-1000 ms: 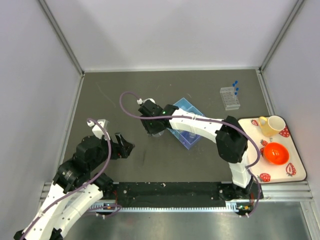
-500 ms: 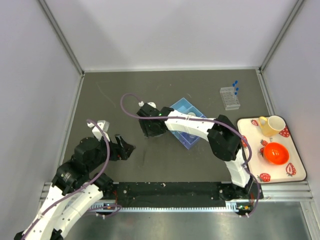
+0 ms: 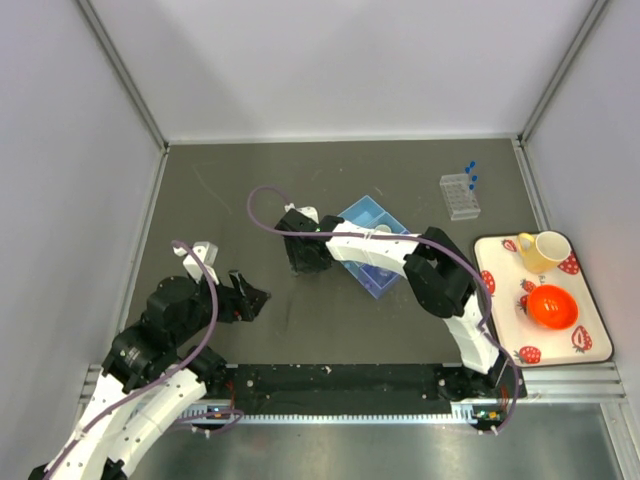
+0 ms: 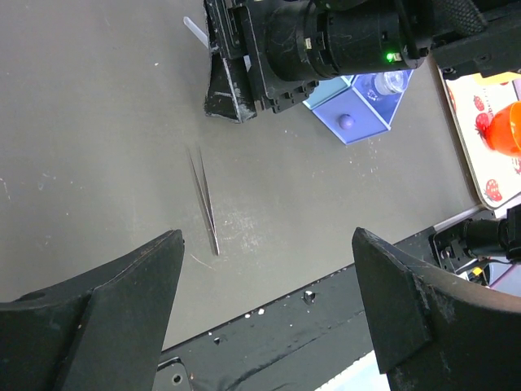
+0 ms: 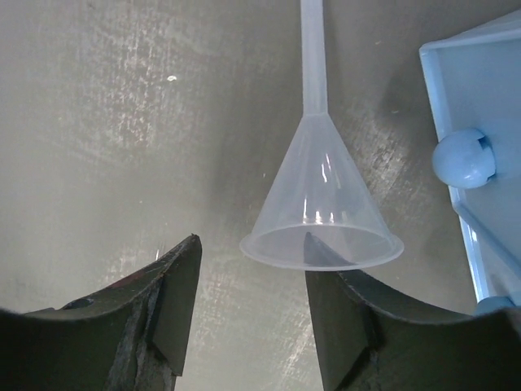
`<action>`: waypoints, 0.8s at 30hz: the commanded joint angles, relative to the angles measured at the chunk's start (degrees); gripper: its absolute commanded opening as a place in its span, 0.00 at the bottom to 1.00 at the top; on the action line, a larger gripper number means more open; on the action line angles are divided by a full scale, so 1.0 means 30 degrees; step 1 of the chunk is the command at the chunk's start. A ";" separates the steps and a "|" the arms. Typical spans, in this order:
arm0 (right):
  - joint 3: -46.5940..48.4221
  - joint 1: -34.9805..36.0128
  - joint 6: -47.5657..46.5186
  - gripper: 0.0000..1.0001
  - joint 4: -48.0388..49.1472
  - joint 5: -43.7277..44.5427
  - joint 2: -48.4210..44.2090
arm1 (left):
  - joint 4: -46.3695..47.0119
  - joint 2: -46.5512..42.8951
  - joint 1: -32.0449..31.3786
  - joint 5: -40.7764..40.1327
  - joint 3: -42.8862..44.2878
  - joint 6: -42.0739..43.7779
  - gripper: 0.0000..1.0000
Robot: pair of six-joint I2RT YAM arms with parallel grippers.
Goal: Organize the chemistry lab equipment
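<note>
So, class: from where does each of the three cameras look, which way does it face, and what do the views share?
Top external: above and behind the arm bases, facing down on the table; both arms show.
Left wrist: on the left arm, facing down past the open left gripper at the tweezers.
Right wrist: low over the table, facing the funnel past the right gripper.
Shared: the blue box appears in all three.

I am wearing white shells on my left arm (image 3: 130, 415) and right arm (image 3: 372, 252), black at the joints; a purple cable (image 3: 250, 205) is looping along each, and my black fingers (image 4: 114, 293) are showing scuffed edges.
</note>
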 commanded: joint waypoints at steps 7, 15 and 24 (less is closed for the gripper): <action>0.0687 -0.0189 0.0496 0.39 0.0646 0.1845 0.0059 | 0.0292 -0.0240 0.0027 0.0262 0.0576 0.0312 0.90; 0.0453 -0.0189 0.0262 0.24 0.0617 0.2958 -0.0206 | 0.0292 -0.0094 0.0027 0.0321 0.0693 0.0283 0.90; 0.0160 -0.0189 -0.0060 0.01 0.0617 0.3574 -0.0351 | 0.0350 0.0023 0.0027 0.0379 0.0694 0.0253 0.90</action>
